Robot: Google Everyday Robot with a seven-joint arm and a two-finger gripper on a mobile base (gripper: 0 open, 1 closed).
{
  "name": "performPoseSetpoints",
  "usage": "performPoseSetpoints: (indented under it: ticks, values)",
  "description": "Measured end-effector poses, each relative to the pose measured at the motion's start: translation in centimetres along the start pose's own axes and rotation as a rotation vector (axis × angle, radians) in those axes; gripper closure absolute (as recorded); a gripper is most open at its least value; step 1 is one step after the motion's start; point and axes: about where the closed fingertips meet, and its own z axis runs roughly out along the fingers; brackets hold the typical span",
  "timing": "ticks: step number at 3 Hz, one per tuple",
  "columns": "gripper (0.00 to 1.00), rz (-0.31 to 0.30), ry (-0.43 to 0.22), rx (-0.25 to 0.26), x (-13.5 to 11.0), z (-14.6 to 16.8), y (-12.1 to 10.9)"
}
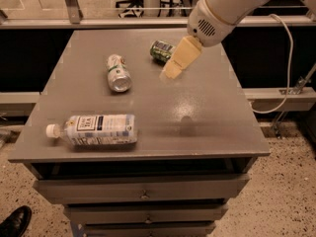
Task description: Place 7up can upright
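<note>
The 7up can (118, 72) lies on its side on the grey table (207, 117), left of centre, its silver end facing the front. It is pale silver with light green patches and a small red mark. My gripper (171, 71) hangs from the white arm (227, 6) at the upper right, above the table's middle. Its cream fingers (181, 57) point down and to the left. It is to the right of the 7up can, about a can's length away, and holds nothing that I can see.
A darker green can (161, 51) lies on its side at the back, partly hidden by the gripper. A clear plastic bottle with a white cap (96, 130) lies at the front left. Drawers (143, 189) sit under the table. A shoe (14, 222) is at the bottom left.
</note>
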Motion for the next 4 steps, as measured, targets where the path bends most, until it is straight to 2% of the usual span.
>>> performPoseSetpoints:
  ticks: [1, 2, 3, 4]
  values:
    - [0.00, 0.000, 0.000, 0.000, 0.0, 0.0, 0.0]
    - [0.00, 0.015, -0.037, -0.031, -1.6, 0.7, 0.4]
    - [0.00, 0.085, -0.121, -0.092, -6.7, 3.9, 1.0]
    - [0.00, 0.171, -0.173, -0.157, -12.0, 6.9, 2.1]
